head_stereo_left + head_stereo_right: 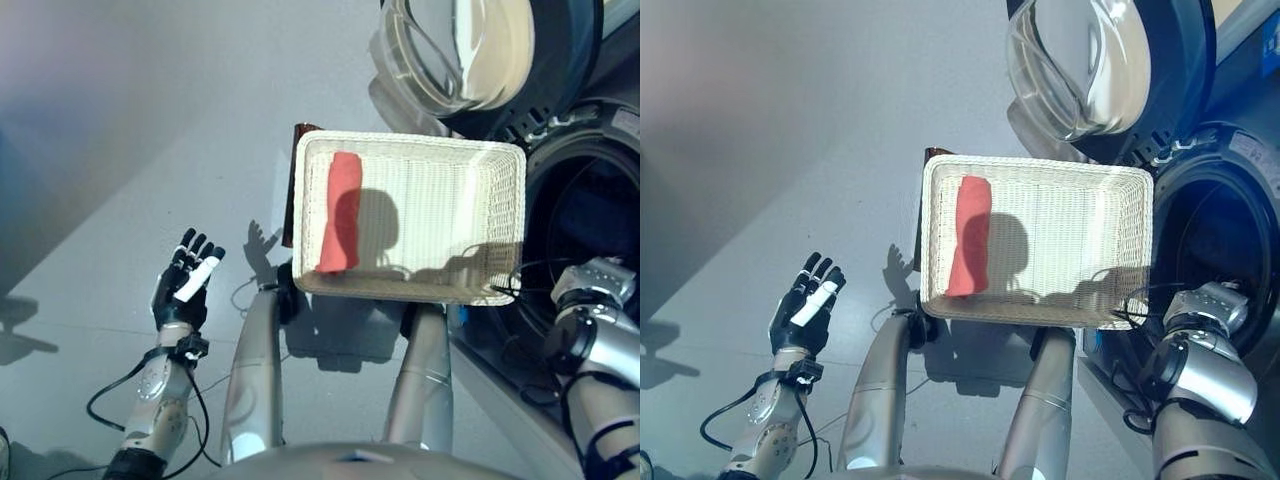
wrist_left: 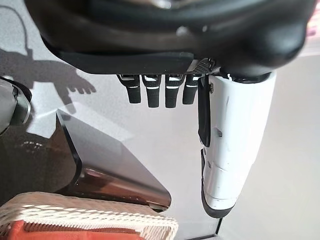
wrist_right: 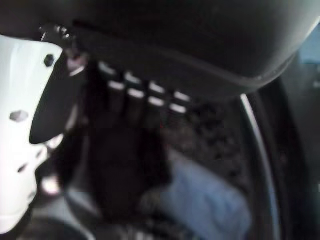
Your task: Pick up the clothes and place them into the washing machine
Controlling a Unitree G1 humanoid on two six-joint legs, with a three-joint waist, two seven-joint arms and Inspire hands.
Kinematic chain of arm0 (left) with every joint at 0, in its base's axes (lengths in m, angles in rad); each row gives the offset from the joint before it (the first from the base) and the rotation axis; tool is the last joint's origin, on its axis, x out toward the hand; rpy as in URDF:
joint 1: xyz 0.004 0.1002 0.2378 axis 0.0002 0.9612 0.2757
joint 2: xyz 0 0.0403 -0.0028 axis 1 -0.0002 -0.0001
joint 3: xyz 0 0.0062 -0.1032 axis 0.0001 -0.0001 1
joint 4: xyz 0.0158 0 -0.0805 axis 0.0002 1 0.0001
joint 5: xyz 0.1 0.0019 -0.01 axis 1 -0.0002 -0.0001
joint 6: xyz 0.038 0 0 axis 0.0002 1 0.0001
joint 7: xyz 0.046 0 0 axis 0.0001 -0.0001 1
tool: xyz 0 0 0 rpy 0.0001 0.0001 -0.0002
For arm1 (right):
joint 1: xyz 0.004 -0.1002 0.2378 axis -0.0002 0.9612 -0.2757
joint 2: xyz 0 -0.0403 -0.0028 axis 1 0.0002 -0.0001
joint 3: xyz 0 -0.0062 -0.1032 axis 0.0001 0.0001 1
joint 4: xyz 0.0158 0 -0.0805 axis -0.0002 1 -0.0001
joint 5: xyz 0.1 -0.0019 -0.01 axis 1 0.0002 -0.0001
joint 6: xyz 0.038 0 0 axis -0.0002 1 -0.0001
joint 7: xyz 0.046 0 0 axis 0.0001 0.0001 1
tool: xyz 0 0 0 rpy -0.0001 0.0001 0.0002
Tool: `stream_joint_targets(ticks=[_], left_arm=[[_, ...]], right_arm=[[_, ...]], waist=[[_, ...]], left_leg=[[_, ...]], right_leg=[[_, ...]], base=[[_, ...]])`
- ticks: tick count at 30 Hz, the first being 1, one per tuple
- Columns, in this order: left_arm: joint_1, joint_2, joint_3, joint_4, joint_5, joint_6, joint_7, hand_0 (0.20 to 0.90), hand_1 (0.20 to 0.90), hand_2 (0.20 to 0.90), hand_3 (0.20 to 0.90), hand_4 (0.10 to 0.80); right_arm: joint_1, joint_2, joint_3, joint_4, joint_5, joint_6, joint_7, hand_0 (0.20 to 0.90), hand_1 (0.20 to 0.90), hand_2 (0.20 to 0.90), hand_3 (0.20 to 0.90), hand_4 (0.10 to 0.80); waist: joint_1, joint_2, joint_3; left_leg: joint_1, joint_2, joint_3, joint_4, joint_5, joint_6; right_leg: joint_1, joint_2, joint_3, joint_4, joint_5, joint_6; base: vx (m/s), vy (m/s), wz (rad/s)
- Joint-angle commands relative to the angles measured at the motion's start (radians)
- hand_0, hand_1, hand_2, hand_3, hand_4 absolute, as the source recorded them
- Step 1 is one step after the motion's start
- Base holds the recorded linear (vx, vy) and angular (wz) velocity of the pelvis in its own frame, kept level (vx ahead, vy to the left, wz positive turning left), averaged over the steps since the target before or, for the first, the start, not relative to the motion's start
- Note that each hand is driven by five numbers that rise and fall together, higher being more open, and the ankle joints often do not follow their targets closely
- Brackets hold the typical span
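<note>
A rolled red cloth lies at the left end of the white wicker basket, which rests on a dark brown box beside the washing machine. My left hand is open and empty, held over the floor to the left of the basket. Its wrist view shows the basket's corner with the red cloth in it. My right arm reaches into the machine's drum. In the right wrist view my right hand has its fingers partly bent inside the drum, above a light blue cloth.
The machine's round door stands open behind the basket. Grey floor spreads to the left. The drum's rim runs close beside my right hand.
</note>
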Motion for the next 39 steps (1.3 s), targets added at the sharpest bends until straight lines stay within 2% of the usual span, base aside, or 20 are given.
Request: stream_joint_targets(ticks=[1,2,3,4,8,11,14,17,18,19,20,23,27,31,36,37,38,39], left_arm=[[-0.002,0.025,0.068,-0.056,-0.006,-0.087,-0.010,0.900,0.900,0.900,0.900,0.800],[0.001,0.017,0.076,-0.052,-0.002,-0.090,-0.006,0.900,0.900,0.900,0.900,0.800],[0.003,0.013,0.081,-0.053,0.004,-0.093,-0.005,0.900,0.900,0.900,0.900,0.800],[0.007,0.007,0.093,-0.050,0.007,-0.097,-0.005,0.900,0.900,0.900,0.900,0.800],[0.020,-0.014,0.130,-0.046,0.026,-0.113,-0.001,0.900,0.900,0.900,0.900,0.800],[0.023,-0.027,0.147,-0.040,0.044,-0.120,0.003,0.900,0.900,0.900,0.900,0.800],[0.025,-0.033,0.161,-0.044,0.063,-0.121,0.002,0.900,0.900,0.900,0.900,0.800],[0.029,-0.034,0.170,-0.049,0.081,-0.125,-0.004,0.900,0.900,0.900,0.900,0.800],[0.032,-0.035,0.175,-0.049,0.086,-0.126,-0.006,0.900,0.900,0.900,0.900,0.800],[0.032,-0.035,0.175,-0.049,0.086,-0.126,-0.006,0.900,0.900,0.900,0.900,0.800],[0.042,-0.038,0.184,-0.053,0.103,-0.128,-0.017,0.900,0.900,0.900,0.900,0.800],[0.044,-0.038,0.191,-0.049,0.120,-0.141,-0.033,0.900,0.900,0.900,0.900,0.800],[0.042,-0.012,0.184,-0.057,0.137,-0.156,-0.049,0.900,0.900,0.900,0.900,0.800],[0.049,0.022,0.167,-0.083,0.129,-0.151,-0.075,0.900,0.900,0.900,0.900,0.800],[0.043,0.033,0.147,-0.093,0.124,-0.143,-0.079,0.900,0.900,0.900,0.900,0.800],[0.042,0.033,0.148,-0.094,0.124,-0.143,-0.079,0.900,0.900,0.900,0.900,0.800],[0.041,0.032,0.137,-0.097,0.122,-0.143,-0.081,0.900,0.900,0.900,0.900,0.800],[0.040,0.032,0.135,-0.100,0.120,-0.144,-0.082,0.900,0.900,0.900,0.900,0.800]], right_arm=[[0.059,-0.018,0.125,-0.087,-0.187,-0.034,0.062,0.900,0.900,0.900,0.900,0.800],[0.084,0.019,0.169,-0.159,-0.247,-0.038,0.059,0.900,0.900,0.900,0.900,0.800],[0.115,0.043,0.206,-0.218,-0.318,-0.034,0.056,0.900,0.900,0.900,0.900,0.800],[0.160,0.085,0.267,-0.302,-0.423,-0.023,0.038,0.900,0.900,0.900,0.900,0.800],[0.290,0.201,0.384,-0.579,-0.598,-0.006,0.046,0.900,0.900,0.900,0.900,0.800],[0.353,0.255,0.446,-0.705,-0.687,0.011,0.068,0.900,0.900,0.900,0.900,0.800],[0.393,0.265,0.533,-0.781,-0.801,0.054,0.092,0.900,0.900,0.900,0.900,0.800],[0.410,0.223,0.628,-0.817,-1.011,0.118,0.076,0.900,0.900,0.900,0.900,0.800],[0.412,0.195,0.665,-0.839,-1.130,0.150,0.066,0.900,0.900,0.900,0.900,0.800],[0.412,0.195,0.665,-0.839,-1.130,0.150,0.065,0.900,0.900,0.900,0.900,0.800],[0.422,0.137,0.716,-0.881,-1.334,0.197,0.053,0.900,0.900,0.900,0.900,0.800],[0.419,0.021,0.768,-0.878,-1.700,0.276,-0.028,0.900,0.900,0.900,0.900,0.800],[0.394,-0.115,0.834,-0.898,-2.039,0.353,-0.061,0.900,0.900,0.900,0.900,0.800],[0.327,-0.207,0.941,-0.880,-2.258,0.399,-0.060,0.900,0.900,0.900,0.900,0.800],[0.262,-0.214,1.018,-0.871,-2.363,0.429,-0.064,0.900,0.900,0.900,0.900,0.800],[0.259,-0.213,1.020,-0.869,-2.364,0.429,-0.065,0.900,0.900,0.900,0.900,0.800],[0.239,-0.205,1.044,-0.866,-2.383,0.434,-0.069,0.900,0.900,0.900,0.900,0.800],[0.227,-0.197,1.056,-0.866,-2.388,0.433,-0.071,0.900,0.900,0.900,0.900,0.800]], waist=[[0.009,-0.007,-0.025],[0.005,-0.008,-0.024],[0.003,-0.011,-0.012],[0.001,-0.014,-0.012],[-0.007,-0.024,0.005],[-0.011,-0.031,0.005],[-0.010,-0.037,0.004],[-0.004,-0.040,0.003],[-0.003,-0.041,0.002],[-0.003,-0.041,0.001],[0.000,-0.041,0.000],[0.006,-0.039,-0.008],[0.014,-0.043,-0.019],[0.027,-0.046,-0.021],[0.038,-0.047,-0.020],[0.035,-0.048,-0.014],[0.043,-0.048,-0.019],[0.045,-0.047,-0.017]], left_leg=[[0.097,0.044,-0.049,0.008,-0.082,-0.090],[0.108,0.046,-0.051,0.016,-0.110,-0.095],[0.097,0.042,-0.049,0.006,-0.074,-0.089],[0.109,0.046,-0.053,0.016,-0.105,-0.095],[0.103,0.045,-0.058,0.015,-0.096,-0.095],[0.099,0.044,-0.060,0.010,-0.090,-0.093],[0.090,0.043,-0.066,0.009,-0.084,-0.091],[0.084,0.042,-0.068,0.007,-0.079,-0.089],[0.082,0.041,-0.068,0.008,-0.079,-0.089],[0.082,0.041,-0.068,0.008,-0.079,-0.089],[0.076,0.040,-0.071,0.012,-0.081,-0.088],[0.073,0.038,-0.076,0.015,-0.086,-0.088],[0.073,0.036,-0.079,0.014,-0.091,-0.088],[0.075,0.035,-0.083,0.012,-0.092,-0.090],[0.073,0.031,-0.083,0.011,-0.090,-0.091],[0.063,0.027,-0.079,-0.003,-0.052,-0.084],[0.073,0.029,-0.083,0.010,-0.087,-0.091],[0.073,0.028,-0.083,0.011,-0.087,-0.091]], right_leg=[[-0.009,0.000,0.039,-0.072,0.109,-0.067],[0.000,0.004,0.040,-0.056,0.080,-0.063],[-0.007,0.003,0.038,-0.073,0.116,-0.069],[0.004,0.007,0.039,-0.058,0.084,-0.065],[0.010,0.010,0.031,-0.063,0.093,-0.067],[0.010,0.008,0.028,-0.070,0.100,-0.068],[0.005,0.006,0.025,-0.072,0.104,-0.069],[0.000,0.004,0.024,-0.073,0.110,-0.068],[0.000,0.004,0.024,-0.073,0.111,-0.068],[0.000,0.004,0.024,-0.073,0.111,-0.068],[0.000,0.001,0.022,-0.070,0.109,-0.066],[0.000,-0.006,0.019,-0.068,0.103,-0.059],[0.000,-0.015,0.016,-0.061,0.096,-0.051],[0.004,-0.021,0.013,-0.057,0.093,-0.046],[0.001,-0.022,0.015,-0.056,0.095,-0.045],[-0.005,-0.024,0.014,-0.077,0.132,-0.051],[0.003,-0.025,0.014,-0.057,0.095,-0.045],[0.003,-0.025,0.013,-0.054,0.095,-0.046]], base=[[-0.044,0.005,0.00],[-0.142,0.010,-0.02],[0.060,-0.013,0.01],[-0.041,-0.011,-0.01],[-0.003,-0.014,-0.01],[0.000,0.000,0.00],[0.000,0.000,0.00],[0.000,0.000,0.00],[0.000,0.000,0.00],[0.000,0.000,0.00],[0.000,0.000,0.00],[0.000,0.000,0.00],[0.025,-0.007,0.04],[0.007,-0.003,0.04],[-0.022,0.005,0.00],[0.000,0.000,0.00],[-0.002,0.000,0.06],[-0.001,0.005,0.08]])
